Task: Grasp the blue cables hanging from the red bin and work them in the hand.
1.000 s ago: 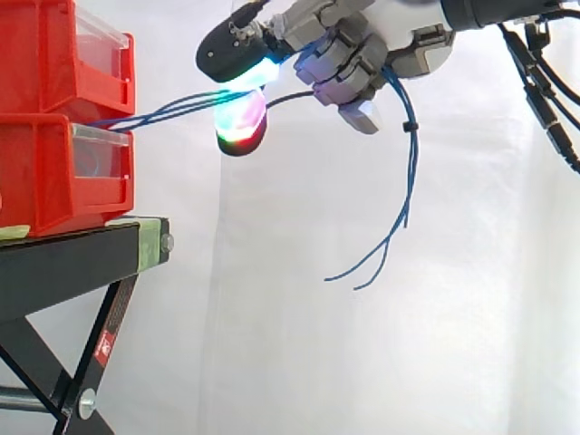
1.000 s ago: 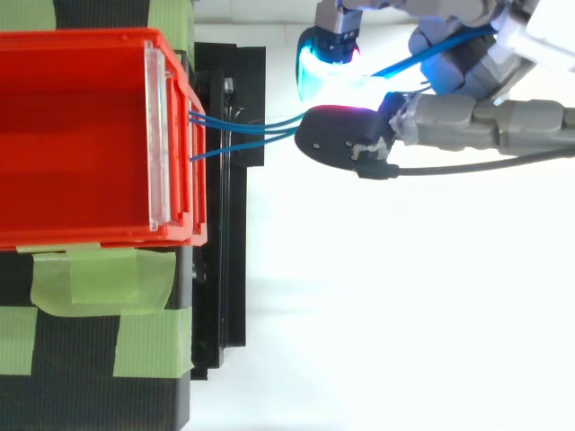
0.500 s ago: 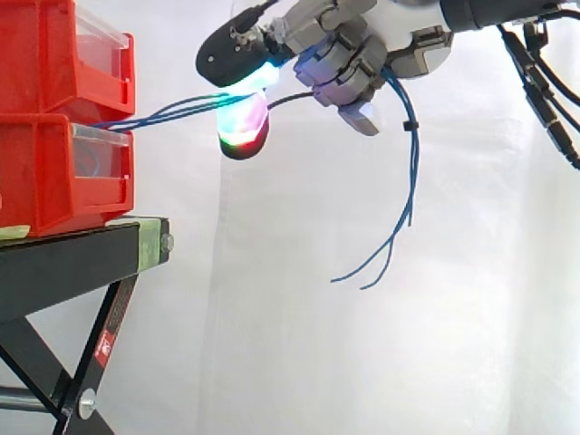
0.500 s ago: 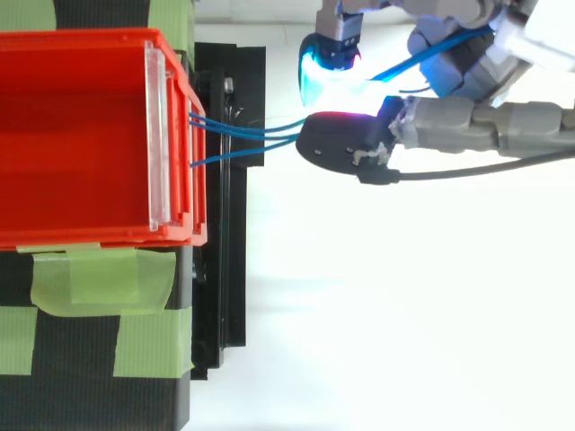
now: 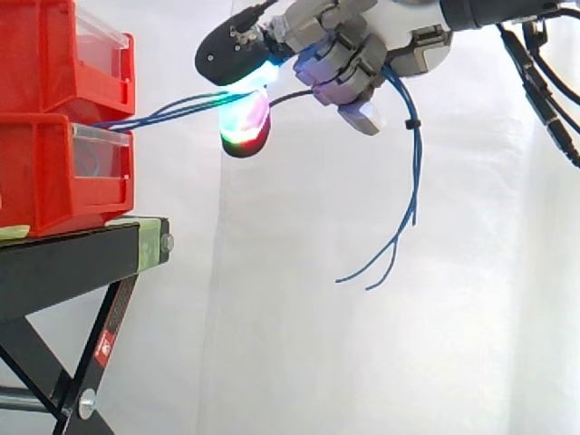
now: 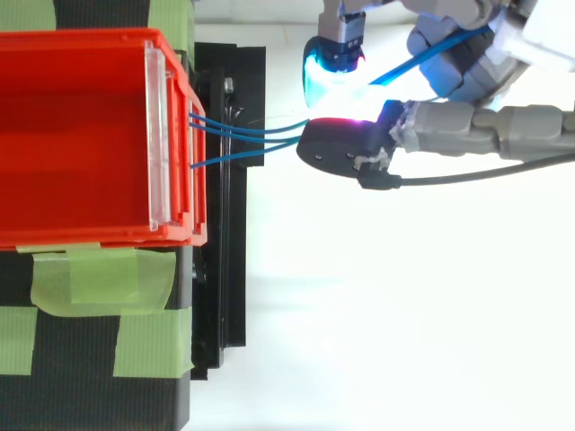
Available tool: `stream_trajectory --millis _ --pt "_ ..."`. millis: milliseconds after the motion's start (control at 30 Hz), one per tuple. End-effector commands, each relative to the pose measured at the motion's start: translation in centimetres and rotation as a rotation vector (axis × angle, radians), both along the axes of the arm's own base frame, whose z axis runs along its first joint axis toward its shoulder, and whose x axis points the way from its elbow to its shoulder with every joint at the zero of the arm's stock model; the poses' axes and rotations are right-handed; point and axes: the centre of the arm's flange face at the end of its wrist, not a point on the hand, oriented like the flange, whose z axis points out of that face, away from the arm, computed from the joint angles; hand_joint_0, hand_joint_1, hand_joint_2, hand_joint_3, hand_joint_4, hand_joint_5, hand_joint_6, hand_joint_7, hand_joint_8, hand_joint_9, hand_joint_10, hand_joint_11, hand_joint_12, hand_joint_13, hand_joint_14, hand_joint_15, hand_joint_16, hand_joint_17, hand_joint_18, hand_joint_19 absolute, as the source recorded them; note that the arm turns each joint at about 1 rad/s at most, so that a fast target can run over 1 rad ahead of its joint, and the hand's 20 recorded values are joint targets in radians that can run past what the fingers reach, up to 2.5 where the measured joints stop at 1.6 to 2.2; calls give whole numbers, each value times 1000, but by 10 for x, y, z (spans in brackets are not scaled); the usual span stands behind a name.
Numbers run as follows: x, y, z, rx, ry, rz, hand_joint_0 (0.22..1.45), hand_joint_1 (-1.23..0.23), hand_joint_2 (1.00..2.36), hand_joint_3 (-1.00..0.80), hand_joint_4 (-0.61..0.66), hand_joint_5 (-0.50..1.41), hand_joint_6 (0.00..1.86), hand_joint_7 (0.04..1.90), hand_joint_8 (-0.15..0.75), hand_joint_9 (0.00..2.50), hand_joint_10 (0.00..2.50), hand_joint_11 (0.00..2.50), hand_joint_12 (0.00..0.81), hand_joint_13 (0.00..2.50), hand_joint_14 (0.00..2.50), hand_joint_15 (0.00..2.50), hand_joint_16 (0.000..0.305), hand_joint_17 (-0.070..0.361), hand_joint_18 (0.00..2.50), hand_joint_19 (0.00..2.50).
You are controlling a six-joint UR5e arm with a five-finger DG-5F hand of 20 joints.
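Hand [image 5: 399,41], upper centre of the side view: clenching on the blue cables [image 5: 163,112], pinching the strands between two glowing fingertips [image 5: 245,122] and curling the remaining fingers round the run behind the pinch

Blue cables: leaving the front of the red bin [image 5: 54,172] at the left edge, rising gently rightward to the pinch, passing through the hand, then dangling loose right of centre, with free ends curling in mid-frame, well apart from the black stand [image 5: 72,263]

Change over the last second: pinching pads staying about as far from the bin in both views; free ends swinging a little further right in the side view; in the top view, strands [image 6: 243,135] lying a touch more spread between the bin front and the pads, the lowest one bowing most

Meaning for the task: grasp already made; working of the cables in the hand judged under way, the small shifts suggesting strands being drawn or rolled through the pinch rather than let go; remaining slack near the bin looking modest, so further pulling likely risking a tug on the bin
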Motion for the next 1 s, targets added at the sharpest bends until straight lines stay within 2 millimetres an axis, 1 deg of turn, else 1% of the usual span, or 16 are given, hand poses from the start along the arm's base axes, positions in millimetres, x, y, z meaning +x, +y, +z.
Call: stream_trajectory --millis 0,33,100,167,200,300,367,400,433,500,567,633,700,867,933,967 --pt "0 -1 1 0 -2 -1 1015 -603 1356 420 227 268 830 1240 519 1736 2500 2500 771 2085 2500 2010 244 183 2500 763" --pt "0 -1 1 2 -2 -1 1001 -610 1339 376 234 269 794 1244 519 1736 2500 2500 771 2085 2500 2010 244 183 2500 763" --pt "0 -1 -1 1 1 -1 1004 -639 1184 350 250 255 717 1240 519 1736 2500 2500 771 2085 2500 2010 244 183 2500 763" --pt "0 -1 1 0 -2 -1 1032 -641 1159 399 253 258 681 1246 519 1736 2500 2500 771 2085 2500 2010 244 183 2500 763" --pt "0 -1 0 0 0 0 1051 -635 1236 446 249 258 669 1249 519 1736 2500 2500 771 2085 2500 2010 244 183 2500 763" --pt "0 -1 1 2 -4 0 1083 -634 1314 533 245 269 613 1273 519 1736 2500 2500 771 2085 2500 2010 244 183 2500 763" --pt "0 -1 1 2 -4 0 1055 -651 1300 505 256 282 510 1316 519 1736 2500 2500 771 2085 2500 2010 244 183 2500 763" --pt "1 0 4 4 -11 0 1005 -683 1288 386 279 287 430 1319 519 1736 2500 2500 771 2085 2500 2010 244 183 2500 763" --pt "3 -1 9 4 -21 -1 1050 -711 1110 412 289 284 358 1344 519 1736 2500 2500 771 2085 2500 2010 244 183 2500 763" --pt "5 -1 14 5 -31 -3 1075 -723 1035 424 287 288 301 1359 519 1736 2500 2500 771 2085 2500 2010 244 183 2500 763" --pt "6 -2 18 0 -33 -4 1081 -706 1171 497 275 287 271 1381 519 1736 2500 2500 771 2085 2500 2010 244 183 2500 763" --pt "6 -2 18 -7 -35 -2 1093 -700 1197 558 269 284 285 1380 519 1736 2500 2500 771 2085 2500 2010 244 183 2500 763" --pt "6 -3 18 -12 -33 -2 1144 -703 1174 613 254 276 304 1375 519 1736 2500 2500 771 2085 2500 2010 244 183 2500 763" --pt "6 -3 18 -16 -30 -3 1267 -701 1067 641 239 306 314 1367 519 1736 2500 2500 771 2085 2500 2010 244 183 2500 763" --pt "6 -3 18 -18 -30 -1 1306 -697 1034 643 228 352 244 1391 519 1736 2500 2500 771 2085 2500 2010 244 183 2500 763" --pt "6 -3 18 -18 -28 -1 1315 -692 1027 630 225 420 107 1452 519 1736 2500 2500 771 2085 2500 2010 244 183 2500 763"
